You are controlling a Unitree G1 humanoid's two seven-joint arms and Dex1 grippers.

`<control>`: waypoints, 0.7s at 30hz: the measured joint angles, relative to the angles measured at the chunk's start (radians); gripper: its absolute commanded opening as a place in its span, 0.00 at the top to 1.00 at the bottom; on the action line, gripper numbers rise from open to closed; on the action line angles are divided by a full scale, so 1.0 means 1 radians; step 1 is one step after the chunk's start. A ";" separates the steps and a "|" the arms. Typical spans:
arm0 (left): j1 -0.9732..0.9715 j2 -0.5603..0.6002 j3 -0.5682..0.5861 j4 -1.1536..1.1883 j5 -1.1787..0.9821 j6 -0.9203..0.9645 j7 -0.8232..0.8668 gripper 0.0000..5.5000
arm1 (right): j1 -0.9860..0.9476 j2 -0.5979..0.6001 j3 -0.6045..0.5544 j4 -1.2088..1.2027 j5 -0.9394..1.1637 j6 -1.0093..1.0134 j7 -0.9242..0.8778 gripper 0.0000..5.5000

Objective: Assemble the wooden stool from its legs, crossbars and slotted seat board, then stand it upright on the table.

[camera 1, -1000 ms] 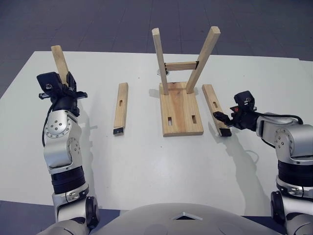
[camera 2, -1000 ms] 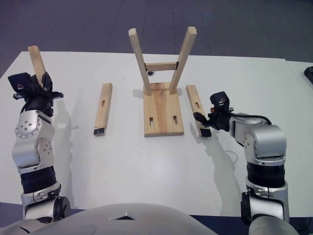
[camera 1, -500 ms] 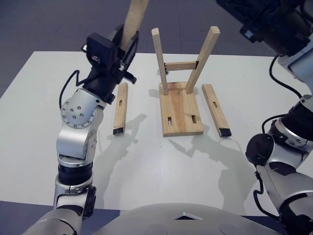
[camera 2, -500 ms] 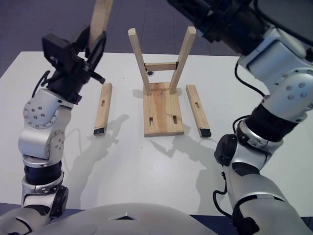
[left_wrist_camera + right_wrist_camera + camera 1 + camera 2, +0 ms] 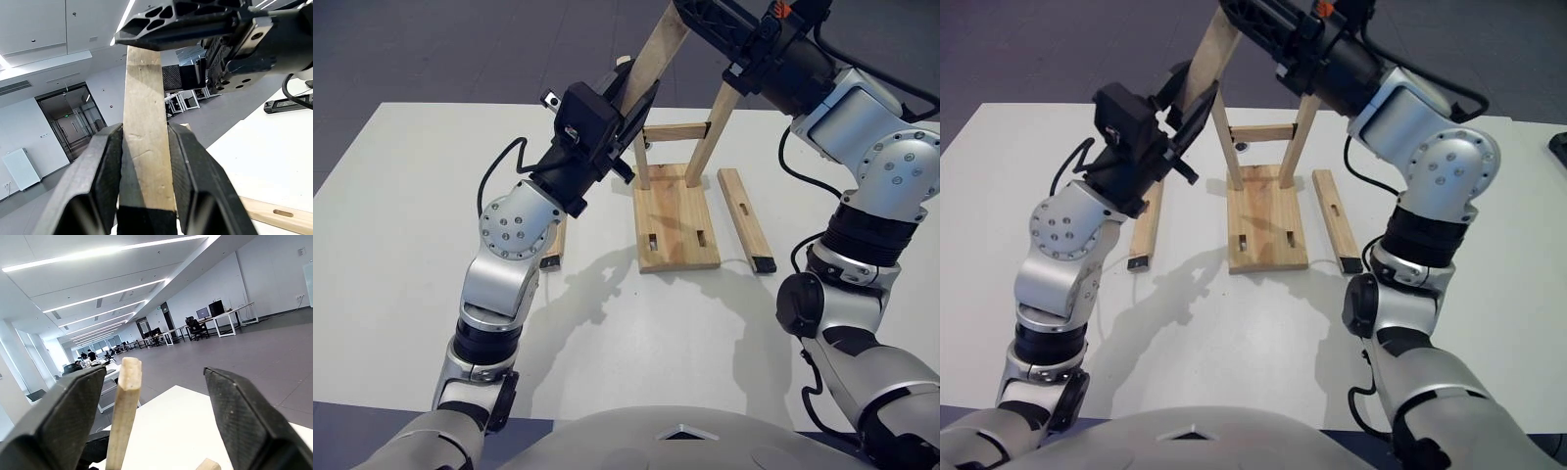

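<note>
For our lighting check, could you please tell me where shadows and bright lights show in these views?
Left eye view: soft shadows lie on the white table and across the seat board. Left wrist view: a bright ceiling strip runs above the leg clamped in the left gripper. Right wrist view: long ceiling light strips above the open right gripper.
</note>
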 measured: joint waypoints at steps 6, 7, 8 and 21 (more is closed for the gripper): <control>0.000 0.000 -0.004 0.012 0.032 -0.013 -0.001 0.76 | 0.031 0.015 0.021 -0.031 0.049 0.029 -0.030 0.64; 0.000 -0.001 -0.005 0.016 0.035 -0.015 -0.002 0.76 | 0.033 0.017 0.024 -0.033 0.058 0.029 -0.038 0.68; 0.000 -0.001 -0.006 0.020 0.036 -0.016 -0.004 0.76 | 0.033 0.019 0.026 -0.034 0.064 0.031 -0.044 0.71; 0.007 -0.012 -0.008 0.026 0.063 -0.030 -0.008 0.69 | 0.054 0.025 0.033 -0.036 0.158 0.033 -0.111 0.92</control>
